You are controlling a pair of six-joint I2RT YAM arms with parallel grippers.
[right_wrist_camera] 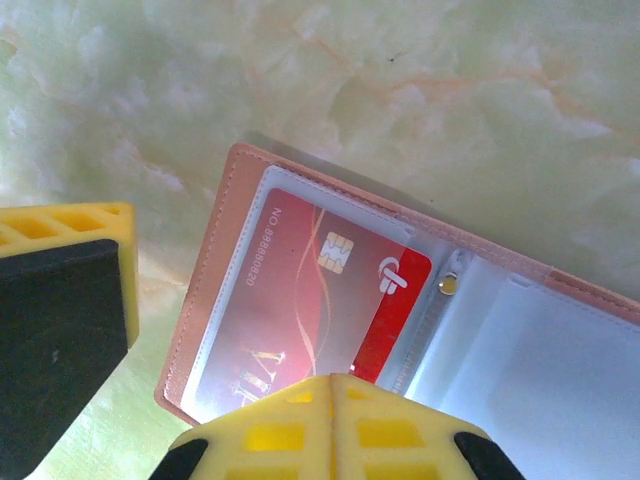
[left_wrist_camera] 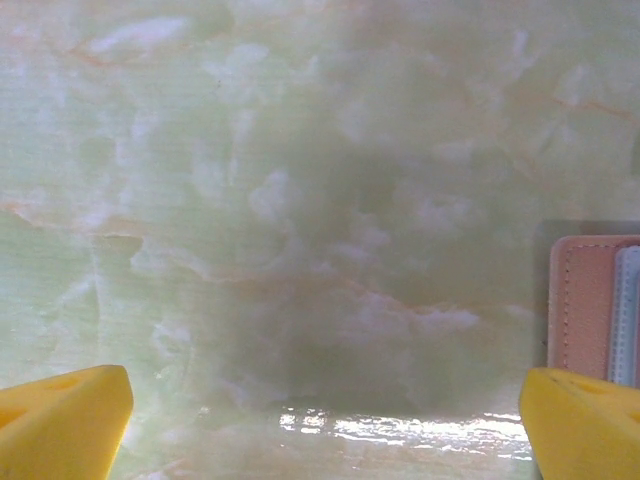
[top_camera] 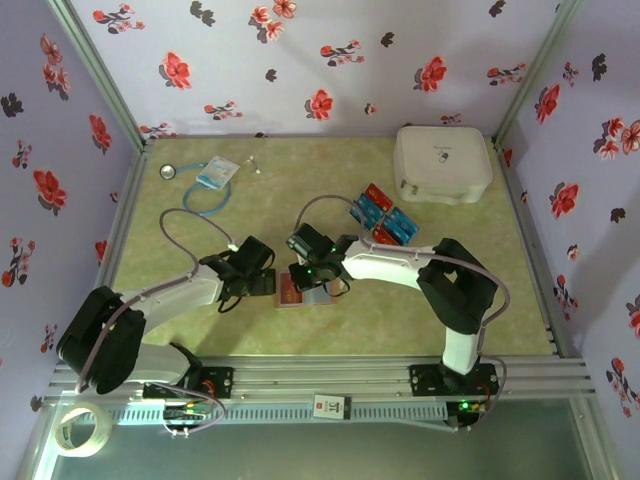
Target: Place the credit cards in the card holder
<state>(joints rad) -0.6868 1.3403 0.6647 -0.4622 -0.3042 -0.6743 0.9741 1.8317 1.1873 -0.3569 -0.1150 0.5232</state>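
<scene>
**One card pocketed, the pile untouched**

A glossy, green-veined marble-look tabletop [top_camera: 520, 290] sits inside floral-papered walls. Just below its centre, toward 6 o'clock, the card holder [top_camera: 297, 292] lies open. It is grained pink-tan leatherette with a stitched edge and clear plastic pockets. One red card [right_wrist_camera: 300, 300], thin and rigid with its chip showing, looks seated in a pocket. The other credit cards [top_camera: 383, 215], red and blue, lie heaped at the holder's 1 o'clock, so most of the job seems left. The right gripper [top_camera: 318, 275] hovers over the holder, jaws pressed together. The left gripper [top_camera: 258, 272], at the holder's 9 o'clock, gapes wide and empty.
</scene>
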